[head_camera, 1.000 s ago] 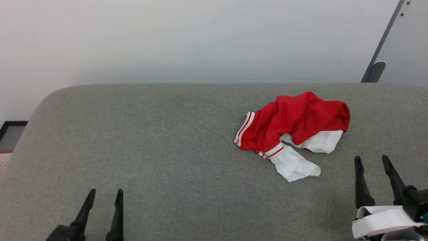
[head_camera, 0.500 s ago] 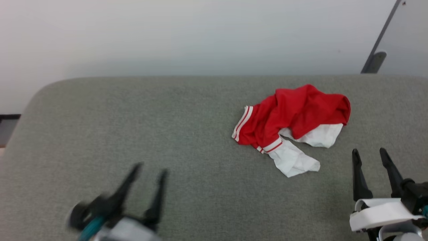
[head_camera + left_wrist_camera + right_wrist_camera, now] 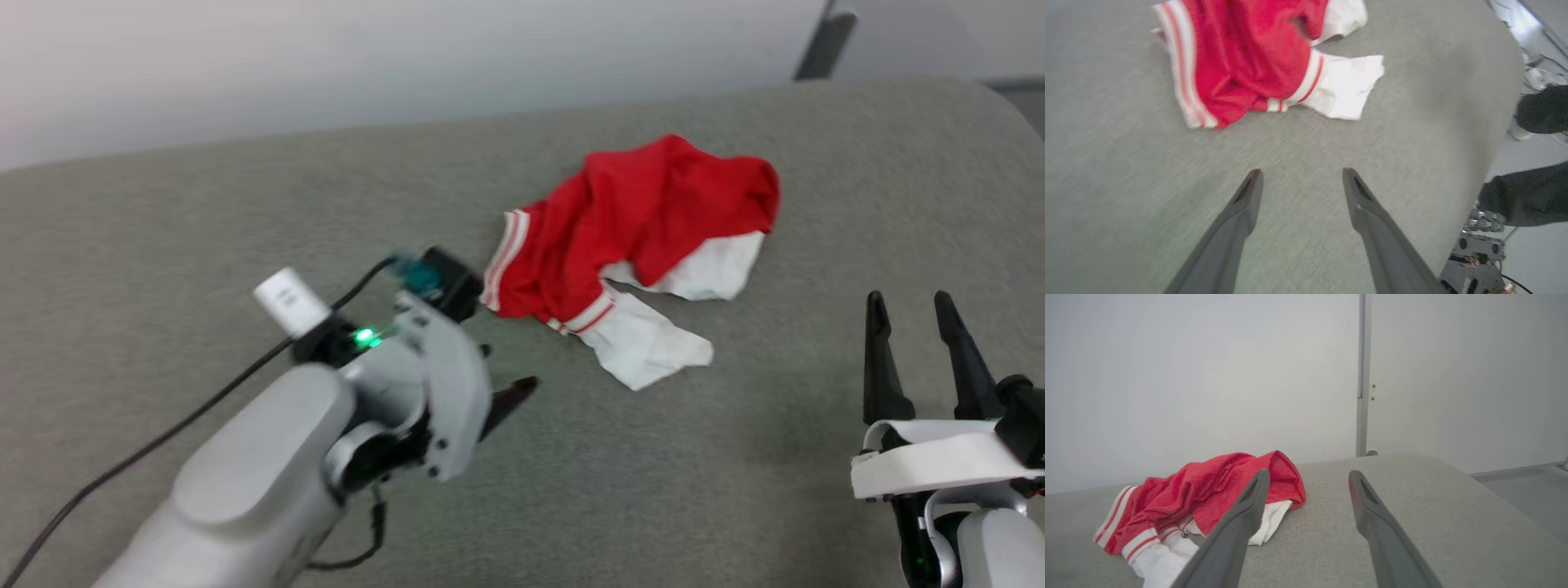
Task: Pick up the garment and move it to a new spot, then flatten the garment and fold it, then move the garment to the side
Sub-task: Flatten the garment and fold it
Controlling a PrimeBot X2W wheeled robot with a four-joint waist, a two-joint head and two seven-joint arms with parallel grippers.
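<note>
garment [image 3: 653, 212] is lying bunched; left gripper [image 3: 1302, 173] is hovering near it, right gripper [image 3: 909, 302] hanging farther off, both jaws apart.

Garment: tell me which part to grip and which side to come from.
Best bet: the striped trim edge of the garment, approached from the robot's left by the open left gripper. That bunched edge faces this gripper, with bare grey surface between; the white sleeve looks flatter, harder to pinch.
</note>
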